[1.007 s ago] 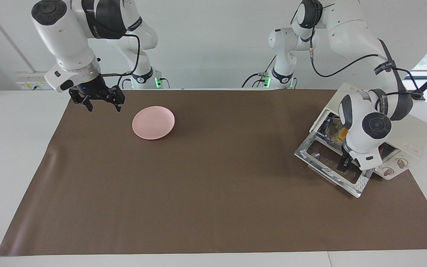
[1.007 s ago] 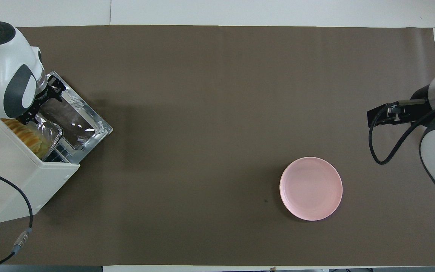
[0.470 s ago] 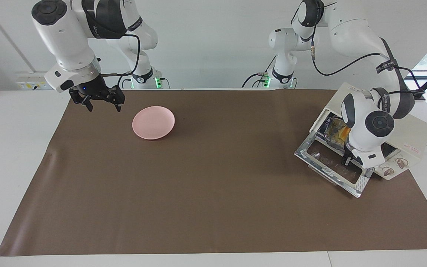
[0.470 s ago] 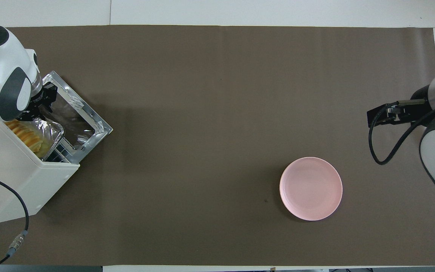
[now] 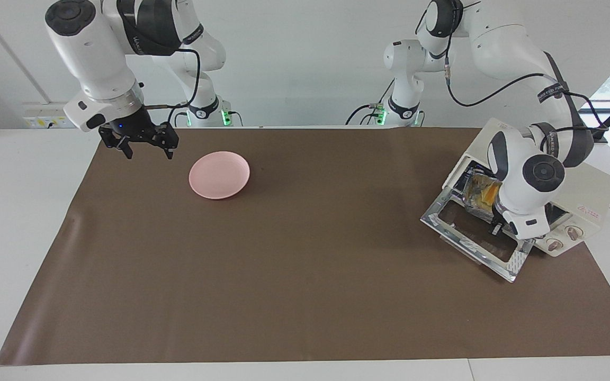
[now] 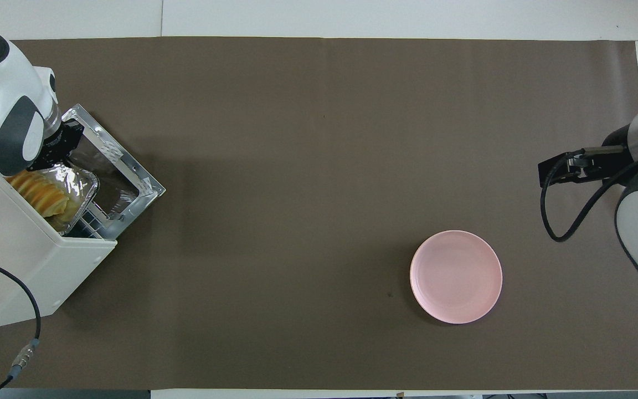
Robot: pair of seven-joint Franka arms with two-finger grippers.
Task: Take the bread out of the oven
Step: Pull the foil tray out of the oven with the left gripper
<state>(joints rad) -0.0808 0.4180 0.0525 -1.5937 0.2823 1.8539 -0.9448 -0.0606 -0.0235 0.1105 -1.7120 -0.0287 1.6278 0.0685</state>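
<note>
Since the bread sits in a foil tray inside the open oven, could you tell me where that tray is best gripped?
Probably by the foil tray's outer rim, coming in over the lowered door of the oven. That thin upright lip faces the opening and suits a two-finger pinch; the bread fills the inner part. The left gripper is at that rim.

Left tool closed and lowered, right tool open, raised, waiting

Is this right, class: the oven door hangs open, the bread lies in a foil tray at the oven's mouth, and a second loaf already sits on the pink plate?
Not quite. The overhead view shows the pink plate bare, with no loaf on it. The rest holds: the oven has its door open, and the bread lies in the foil tray at its mouth.
</note>
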